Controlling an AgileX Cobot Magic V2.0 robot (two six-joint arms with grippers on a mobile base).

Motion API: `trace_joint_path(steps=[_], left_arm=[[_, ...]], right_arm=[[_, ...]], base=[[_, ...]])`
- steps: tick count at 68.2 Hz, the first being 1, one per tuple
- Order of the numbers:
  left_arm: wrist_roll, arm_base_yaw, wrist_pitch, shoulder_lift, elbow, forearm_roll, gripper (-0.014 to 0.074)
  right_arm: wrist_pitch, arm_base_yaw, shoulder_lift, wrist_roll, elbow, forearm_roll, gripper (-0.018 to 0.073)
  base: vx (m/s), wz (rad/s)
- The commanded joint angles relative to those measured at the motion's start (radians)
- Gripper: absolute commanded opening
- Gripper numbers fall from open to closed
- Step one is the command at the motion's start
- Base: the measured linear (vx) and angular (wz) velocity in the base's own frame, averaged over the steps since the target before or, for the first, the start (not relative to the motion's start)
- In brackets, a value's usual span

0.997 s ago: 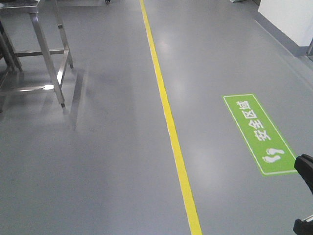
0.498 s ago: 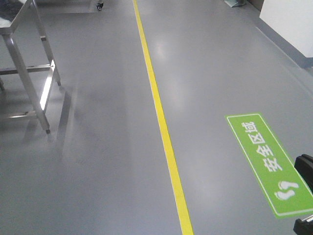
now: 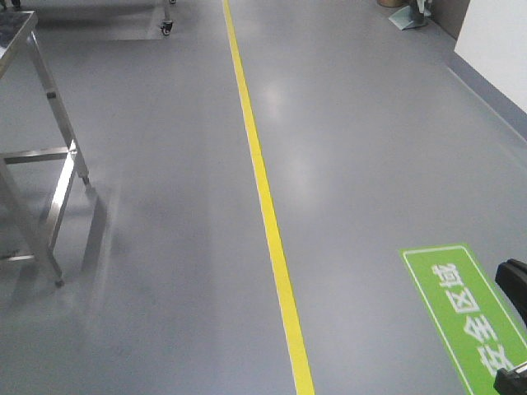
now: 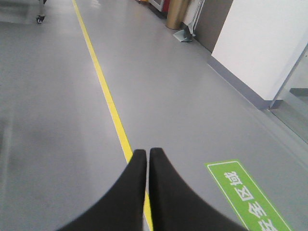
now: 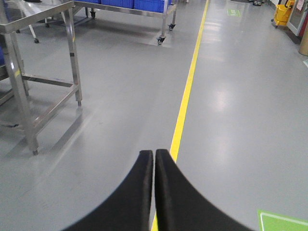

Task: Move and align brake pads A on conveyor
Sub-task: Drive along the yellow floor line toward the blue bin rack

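The brake pads A and the conveyor are out of view in every frame. My left gripper (image 4: 147,151) is shut with nothing between its black fingers, hanging over grey floor beside a yellow line (image 4: 108,98). Over the same floor my right gripper (image 5: 154,153) is also shut and holds nothing. A black part of my right arm (image 3: 515,288) shows at the lower right edge of the front view.
A yellow floor line (image 3: 259,177) runs away from me. A steel table frame (image 3: 37,164) stands at left, also the steel table (image 5: 43,72). A green floor sign (image 3: 469,317) lies lower right. A wheeled rack with blue bins (image 5: 130,7) stands far back. A white wall (image 4: 264,43) is at right.
The whole view has shifted: the green sign has slid down and right in the front view, and the steel table has drifted left toward the frame's edge. Both grippers stay shut.
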Motion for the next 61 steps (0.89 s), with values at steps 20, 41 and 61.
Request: trace_joint_path(steps=[20, 41, 61], left_arm=[[-0.007, -0.003, -0.061, 0.007, -0.024, 0.014, -0.0006], [-0.007, -0.003, -0.061, 0.007, -0.024, 0.014, -0.0006], [-0.007, -0.003, -0.061, 0.007, -0.024, 0.014, -0.0006]], right_arm=[[-0.076, -0.001, 0.005, -0.008, -0.029, -0.013, -0.0006], [-0.076, -0.001, 0.005, -0.008, -0.029, -0.013, -0.0006], [-0.076, -0.001, 0.005, -0.008, -0.029, -0.013, -0.0006]], base=[[0.60, 0.03], [0.58, 0.03], [0.56, 0.03]])
